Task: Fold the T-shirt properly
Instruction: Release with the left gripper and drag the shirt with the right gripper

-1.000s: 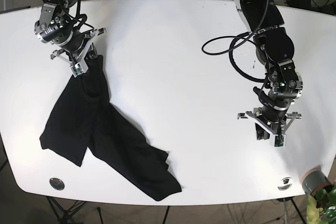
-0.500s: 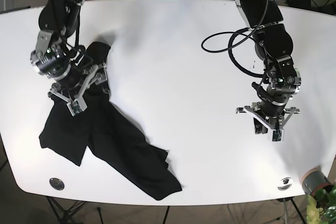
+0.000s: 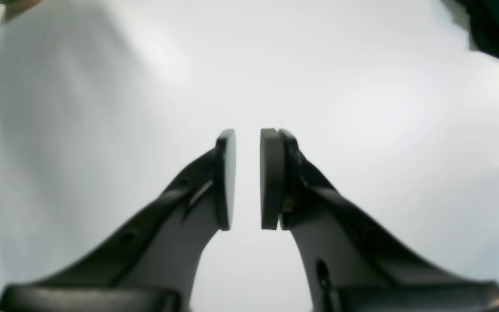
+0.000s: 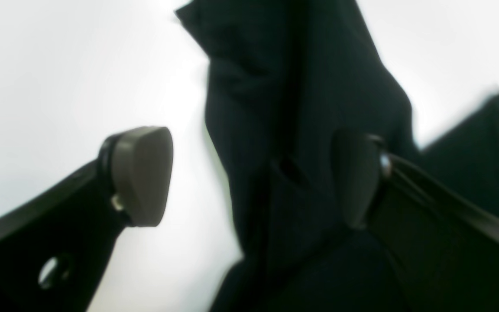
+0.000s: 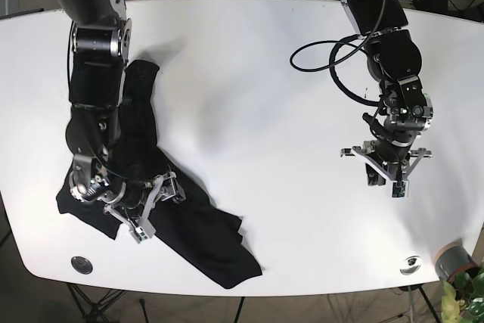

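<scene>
The black T-shirt (image 5: 198, 226) lies crumpled on the white table (image 5: 249, 111), running from its far left down to the front edge. My right gripper (image 5: 155, 206) hovers over the shirt's lower middle. In the right wrist view the right gripper (image 4: 249, 177) is open, its fingers (image 4: 141, 173) spread wide, with folds of the T-shirt (image 4: 284, 86) under and between them but not pinched. My left gripper (image 5: 386, 181) hangs over bare table at the right. In the left wrist view the left gripper (image 3: 248, 177) has its pads almost together, with nothing held.
A black cable loop (image 5: 336, 73) hangs from the arm on the right. Two metal discs (image 5: 82, 265) (image 5: 411, 264) sit in the table near the front edge. A grey cup (image 5: 452, 259) and a plant (image 5: 467, 296) are at the front right corner.
My right gripper let go of the shirt's far end, opened, and travelled from the far left toward the front, over the shirt's lower part. The left arm barely shifted.
</scene>
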Motion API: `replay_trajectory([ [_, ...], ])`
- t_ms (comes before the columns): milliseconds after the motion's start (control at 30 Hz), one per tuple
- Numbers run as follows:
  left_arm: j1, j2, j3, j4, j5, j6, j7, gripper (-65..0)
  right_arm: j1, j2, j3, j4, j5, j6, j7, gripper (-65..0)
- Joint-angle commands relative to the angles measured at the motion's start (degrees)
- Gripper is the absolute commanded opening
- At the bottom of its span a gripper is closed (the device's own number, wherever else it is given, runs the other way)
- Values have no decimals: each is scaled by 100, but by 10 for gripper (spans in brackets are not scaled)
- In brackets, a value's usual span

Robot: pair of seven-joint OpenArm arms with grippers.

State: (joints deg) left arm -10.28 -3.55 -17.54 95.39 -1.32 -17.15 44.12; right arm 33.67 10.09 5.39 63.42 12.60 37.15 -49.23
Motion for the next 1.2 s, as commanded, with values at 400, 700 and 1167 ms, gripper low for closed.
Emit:
replay_trajectory([
  [400, 57, -36, 27, 162, -83, -4, -179, -568, 514, 86, -60, -2522, -1590, -449, 2835, -125],
  [700, 154, -36, 27, 126, -83, -4, -179, -569, -84, -46, -68, -2513, -1581, -695, 3249, -347],
  [1167, 154, -18, -791, 109, -92, -707, -161, -557, -840, -1048, -446, -1379, -1634, -475, 2730, -598],
])
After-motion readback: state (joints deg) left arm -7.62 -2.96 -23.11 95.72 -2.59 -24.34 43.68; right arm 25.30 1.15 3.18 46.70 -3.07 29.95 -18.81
